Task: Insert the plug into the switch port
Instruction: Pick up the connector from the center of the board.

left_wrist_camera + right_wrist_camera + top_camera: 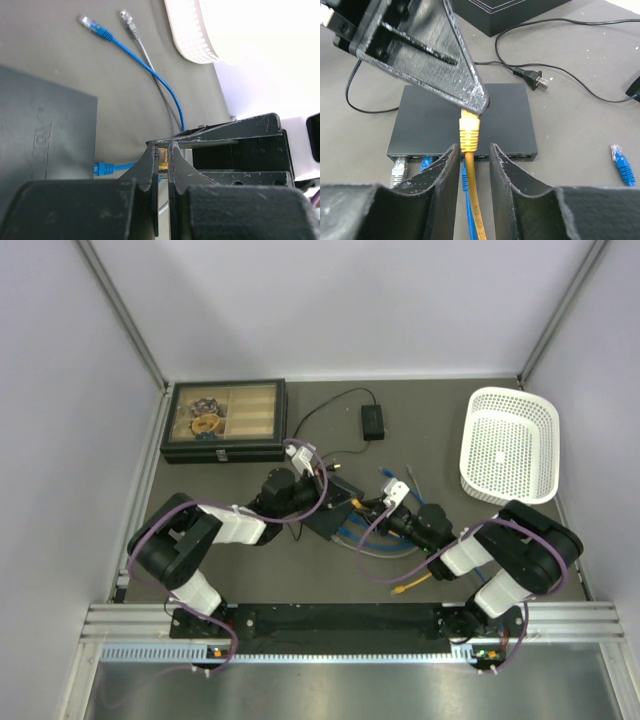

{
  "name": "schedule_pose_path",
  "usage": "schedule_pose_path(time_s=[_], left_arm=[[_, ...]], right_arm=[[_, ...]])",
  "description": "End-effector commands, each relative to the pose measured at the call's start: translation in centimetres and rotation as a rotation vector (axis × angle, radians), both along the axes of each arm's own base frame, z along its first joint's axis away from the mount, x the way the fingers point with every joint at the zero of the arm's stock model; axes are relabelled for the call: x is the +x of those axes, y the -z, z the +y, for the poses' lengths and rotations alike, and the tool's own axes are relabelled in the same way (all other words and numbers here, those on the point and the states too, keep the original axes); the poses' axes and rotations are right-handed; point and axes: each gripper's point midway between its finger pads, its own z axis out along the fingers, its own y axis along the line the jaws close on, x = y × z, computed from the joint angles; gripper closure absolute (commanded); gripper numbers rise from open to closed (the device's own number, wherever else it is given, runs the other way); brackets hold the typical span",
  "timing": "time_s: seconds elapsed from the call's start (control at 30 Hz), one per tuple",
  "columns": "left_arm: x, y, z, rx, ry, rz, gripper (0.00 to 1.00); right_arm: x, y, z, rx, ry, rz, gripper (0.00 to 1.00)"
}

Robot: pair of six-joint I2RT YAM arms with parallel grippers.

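Observation:
The dark grey switch (pixel 465 117) lies flat on the table, its ports along the near edge (pixel 510 157); it also shows in the top view (pixel 335 508) and the left wrist view (pixel 40 135). A grey plug (pixel 397 170) and a blue plug (pixel 426 162) sit in its left ports. My left gripper (pixel 162 147) is shut on the tip of the yellow plug (pixel 469 132) and holds it above the switch's near edge. My right gripper (pixel 470 147) is open, its fingers on either side of the yellow cable just behind the plug's boot.
A black compartment case (pixel 225 420) stands at the back left and a white basket (pixel 510 445) at the back right. A small power brick (pixel 372 420) with a thin lead and its mains plug (pixel 532 79) lie behind the switch. Loose blue (pixel 95 27) and grey (pixel 129 22) plugs lie nearby.

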Motion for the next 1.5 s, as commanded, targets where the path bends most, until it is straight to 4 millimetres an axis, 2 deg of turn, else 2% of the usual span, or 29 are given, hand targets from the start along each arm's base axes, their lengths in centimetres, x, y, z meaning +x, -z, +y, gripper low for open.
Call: schedule_pose_path(time_s=[0.0,0.43,1.1,1.27,1.37,1.43,1.47], left_arm=[[0.0,-1.5,-0.2,-0.150,-0.036,0.074,1.00],[-0.2,-0.7,-0.6,-0.218,-0.042,0.188,1.00],[-0.5,-0.4,-0.5,-0.222,-0.035,0.208,1.00],[-0.6,-0.7,-0.6,-0.233,-0.031,0.206,1.00],[-0.6,-0.9,-0.6,-0.238,-0.024,0.204,1.00],[-0.5,-0.8,-0.6,-0.234,-0.024,0.203,1.00],[-0.6,-0.6,-0.6,-0.229,-0.024,0.203,0.93]], right_arm=[[-0.4,-7.0,0.5,0.191,-0.028,-0.204,0.70],[-0.5,-7.3,0.6,0.191,-0.040,-0.221,0.74],[-0.4,-10.0,1.0,0.243,-0.053,-0.257,0.75],[-0.3,-9.5,1.4,0.228,-0.061,-0.242,0.85],[-0.3,-9.1,1.3,0.222,-0.060,-0.232,0.99],[-0.3,-8.8,1.2,0.217,-0.058,-0.226,1.00],[-0.4,-8.6,1.3,0.212,-0.061,-0.220,1.00]])
